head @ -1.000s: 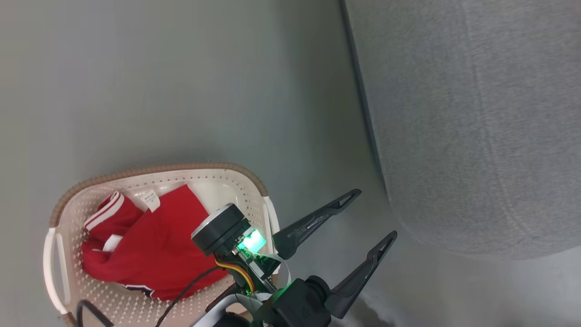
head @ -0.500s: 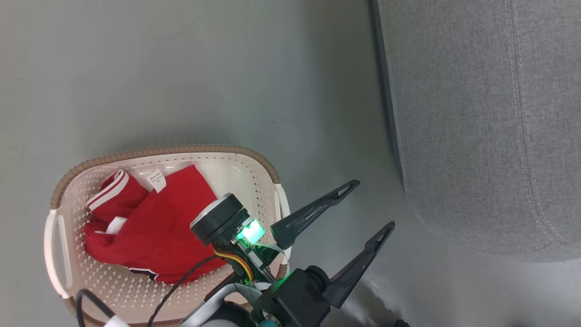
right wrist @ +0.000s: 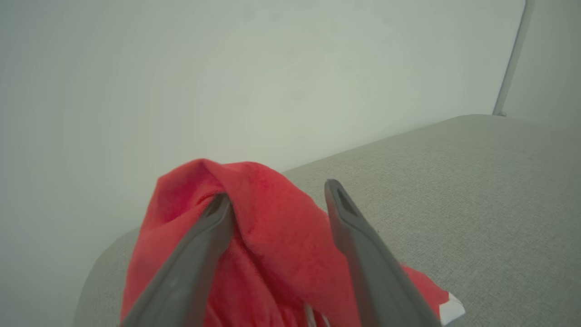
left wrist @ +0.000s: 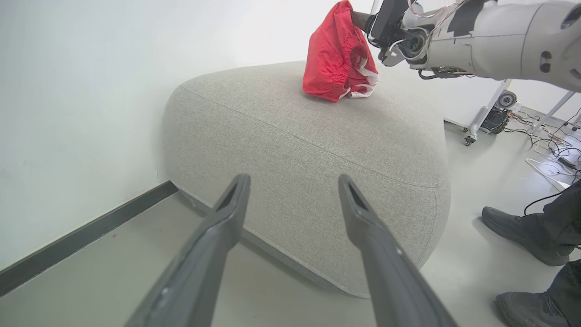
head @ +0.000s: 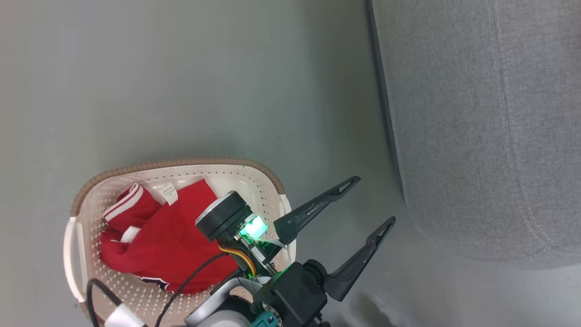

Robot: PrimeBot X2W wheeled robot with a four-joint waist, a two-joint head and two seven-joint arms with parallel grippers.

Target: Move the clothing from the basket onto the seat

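Head view: you see the basket (head: pixel 190 161) on the floor (head: pixel 181 91) at lower left, with the clothing (head: pixel 168 245) lying inside it. The seat (head: pixel 476 136) stands at right, apart from the basket, floor between them. Your left tool (head: pixel 374 200) hangs over that gap, just right of the basket's rim. Left wrist view: the seat sits beside the wall (left wrist: pixel 68 91); one garment (left wrist: pixel 333 59) touches its top near the far edge. A person's shoes (left wrist: pixel 517 229) stand on the floor right of the seat. Right wrist view: the garment drapes over one finger of your right tool (right wrist: pixel 277 190), above the seat.
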